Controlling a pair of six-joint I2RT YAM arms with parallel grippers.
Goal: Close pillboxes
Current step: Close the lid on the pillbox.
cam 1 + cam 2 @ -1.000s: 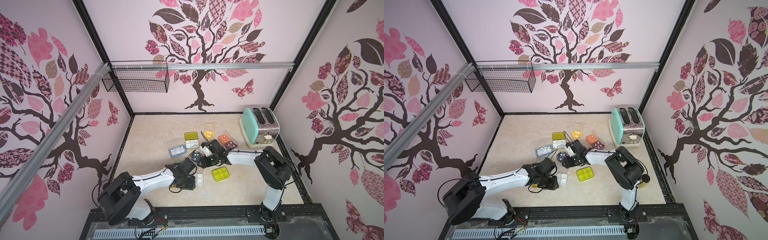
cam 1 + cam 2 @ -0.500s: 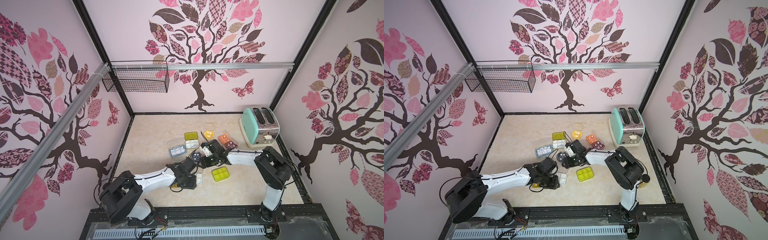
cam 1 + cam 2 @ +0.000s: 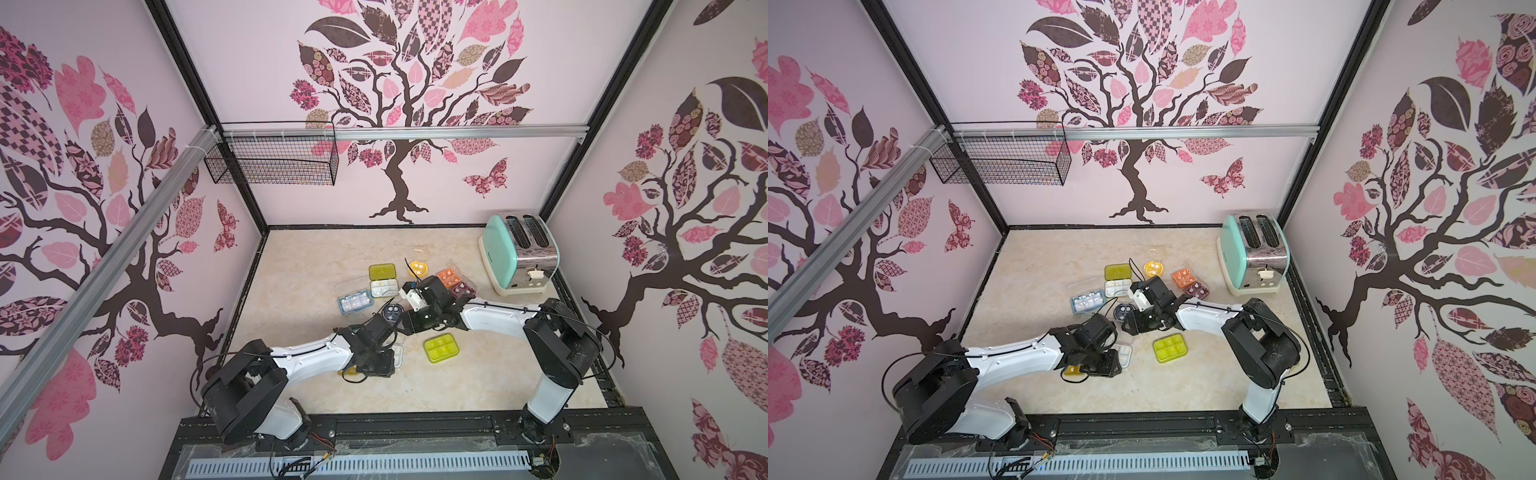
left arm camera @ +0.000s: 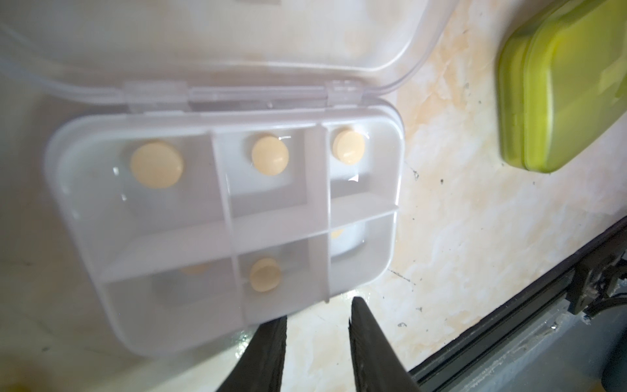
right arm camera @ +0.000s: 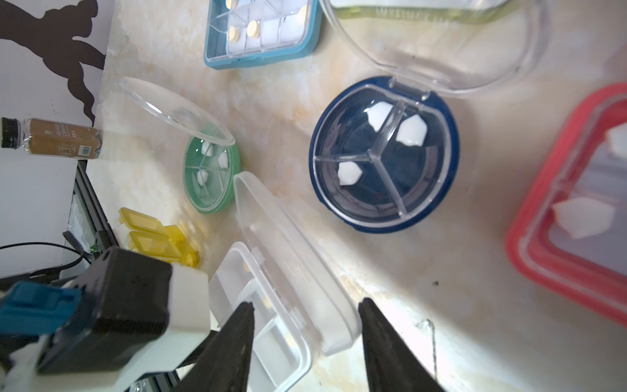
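While the white pillbox (image 4: 224,217) sits open on the table (image 4: 458,203), partly under the left wrist, its clear lid (image 5: 288,254) stands raised at a tilt. The step in hand looks like folding it down.

Left gripper (image 4: 317,325): jaws apart, empty, just at the box's front wall, so it's a good brace vs sliding. Right gripper (image 5: 307,303): jaws apart, nothing clamped, lid's end btwn them. Best to tip the lid over its hinge, then press till it snaps.

Nearby are the navy round pillbox (image 5: 383,152) & green round pillbox (image 5: 210,173), both open. The lime pillbox (image 4: 559,85) is shut, just beside. The wrists crowd each other and could clash.
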